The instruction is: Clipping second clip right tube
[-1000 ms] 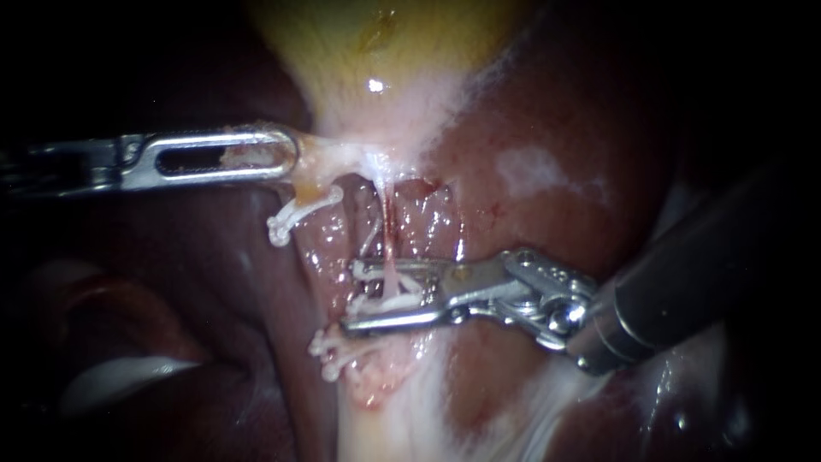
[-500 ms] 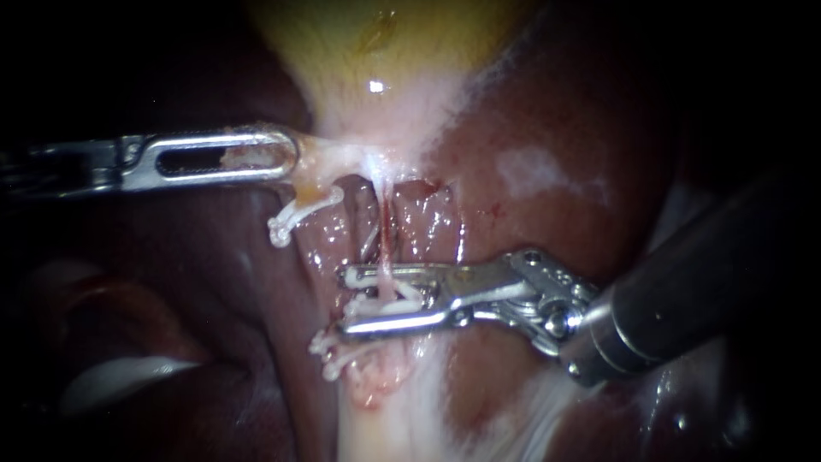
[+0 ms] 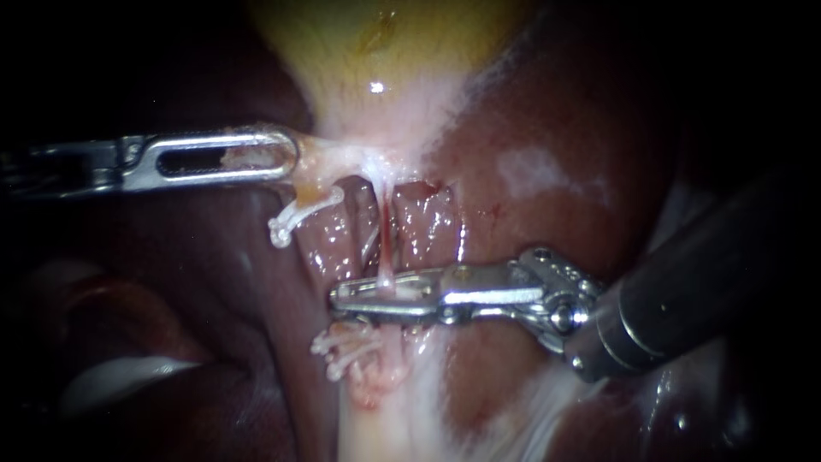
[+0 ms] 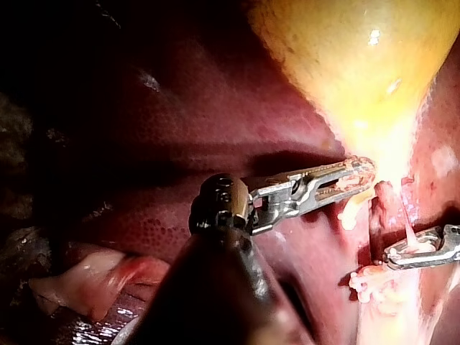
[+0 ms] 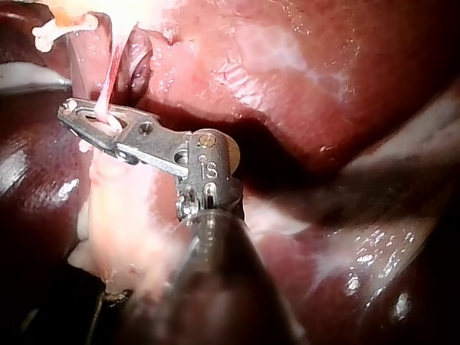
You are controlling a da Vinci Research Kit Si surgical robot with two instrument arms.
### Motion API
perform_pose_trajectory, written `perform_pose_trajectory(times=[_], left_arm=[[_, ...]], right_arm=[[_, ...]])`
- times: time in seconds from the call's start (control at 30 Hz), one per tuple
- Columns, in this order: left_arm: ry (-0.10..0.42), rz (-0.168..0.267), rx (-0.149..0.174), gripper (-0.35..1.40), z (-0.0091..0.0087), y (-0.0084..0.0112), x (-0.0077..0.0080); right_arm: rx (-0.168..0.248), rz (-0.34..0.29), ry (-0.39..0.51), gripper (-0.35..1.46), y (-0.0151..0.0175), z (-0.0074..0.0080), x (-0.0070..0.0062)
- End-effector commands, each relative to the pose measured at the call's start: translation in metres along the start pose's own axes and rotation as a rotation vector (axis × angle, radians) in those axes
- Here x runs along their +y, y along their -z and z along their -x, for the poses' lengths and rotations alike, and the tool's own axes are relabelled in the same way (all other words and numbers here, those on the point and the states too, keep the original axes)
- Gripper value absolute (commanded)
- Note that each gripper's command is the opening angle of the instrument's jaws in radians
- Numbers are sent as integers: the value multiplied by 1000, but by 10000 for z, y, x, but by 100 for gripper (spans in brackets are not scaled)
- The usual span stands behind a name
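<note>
The right tube (image 3: 386, 248) is a thin pink strand running down from the yellow gallbladder (image 3: 385, 51). My right instrument (image 3: 340, 298) comes in from the lower right, its jaws shut across this tube with a white clip (image 3: 402, 293) pressed between them. The right wrist view shows the tube (image 5: 108, 83) passing through the same jaws (image 5: 75, 116). My left instrument (image 3: 286, 156) is shut on pale tissue at the gallbladder's neck, also seen in the left wrist view (image 4: 361, 172).
A white clip (image 3: 289, 221) sits on a stub under the left instrument's jaws. More white clips (image 3: 340, 349) cluster on pale tissue just below the right instrument's jaws. Dark red liver (image 3: 547, 154) surrounds the site on both sides.
The right instrument's jaws have closed from wide apart to nearly together across the right tube, squeezing the white clip, and slid slightly to the left. The left instrument has held still.
</note>
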Motion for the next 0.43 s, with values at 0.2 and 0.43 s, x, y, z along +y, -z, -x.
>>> perform_pose_trajectory(times=[0.2, 0.43], left_arm=[[0, 0, 0, -35, 0, 0, 0], [0, 0, 0, -35, 0, 0, 0]], right_arm=[[-2, 0, 2, -35, 1, 0, -1], [-2, 0, 2, -35, 1, 0, 0]])
